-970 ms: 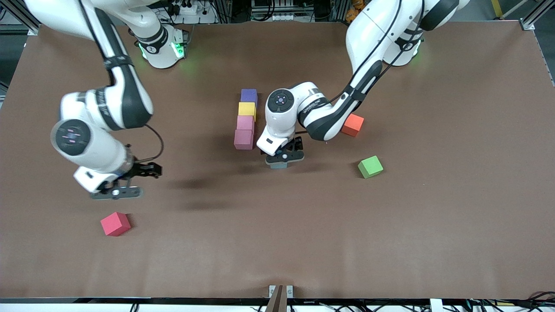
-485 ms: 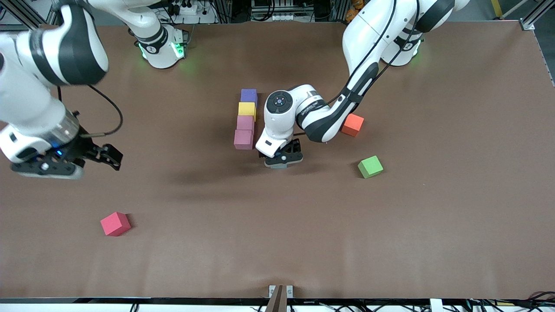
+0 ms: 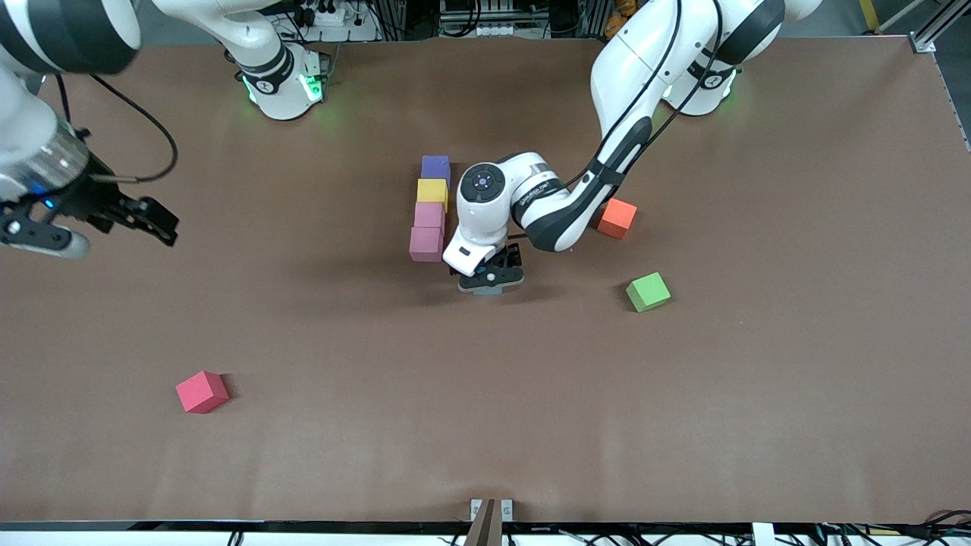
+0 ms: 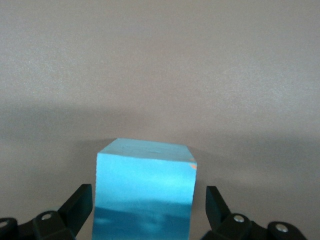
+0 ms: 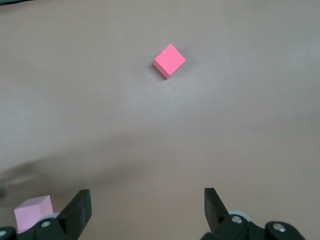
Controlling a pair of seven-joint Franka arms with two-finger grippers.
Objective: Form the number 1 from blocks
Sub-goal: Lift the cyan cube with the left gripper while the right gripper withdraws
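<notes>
Two arms share the brown tabletop (image 3: 758, 417), but only the left one is working. At its middle stands the stroke of the 1: four matte cubes in a touching column. The purple block (image 3: 435, 167) lies farthest from the front camera, then the yellow block (image 3: 432, 190), then two pink blocks (image 3: 428, 230).

The left claw (image 3: 491, 284) is low, near the nearest pink block, a little toward the left arm's end. Its fingers are spread either side of the light blue block (image 4: 145, 195) and seem not to pinch it. You are probably set to grip this last piece or have just placed it.

The right claw (image 5: 146, 205) hangs spread and empty over the right arm's end, likely keeping clear. The red cube (image 3: 202, 391), orange cube (image 3: 617, 218) and green cube (image 3: 648, 292) lie well apart.
</notes>
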